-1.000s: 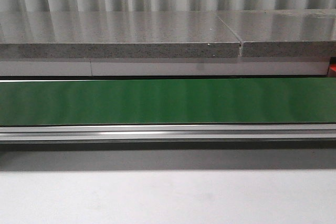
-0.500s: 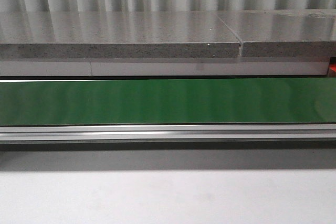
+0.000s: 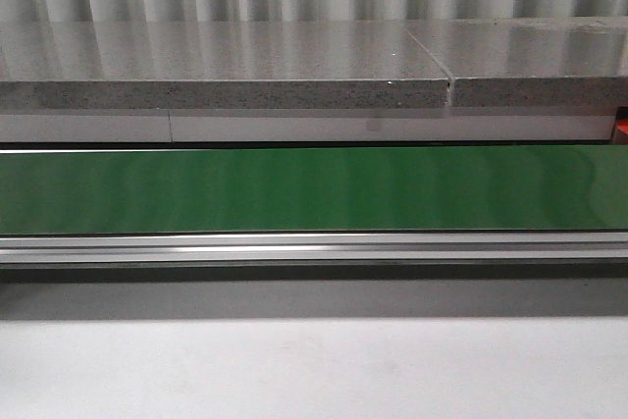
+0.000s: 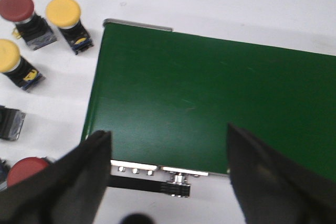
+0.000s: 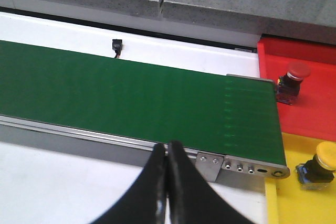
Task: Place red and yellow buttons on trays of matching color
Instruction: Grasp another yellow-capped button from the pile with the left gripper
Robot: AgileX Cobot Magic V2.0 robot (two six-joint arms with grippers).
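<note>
On red tray: red button upright | left hand spread | right hand clenched, empty

I log a green conveyor belt, its aluminium rail in front, grey stone slab behind, white table nearest.

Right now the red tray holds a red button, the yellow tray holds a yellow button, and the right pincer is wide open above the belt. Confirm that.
Not quite. The right wrist view shows the right pincer shut, its fingers pressed together with nothing between them, above the belt. The rest holds: a red button sits on the red tray and a yellow button on the yellow tray.
</note>
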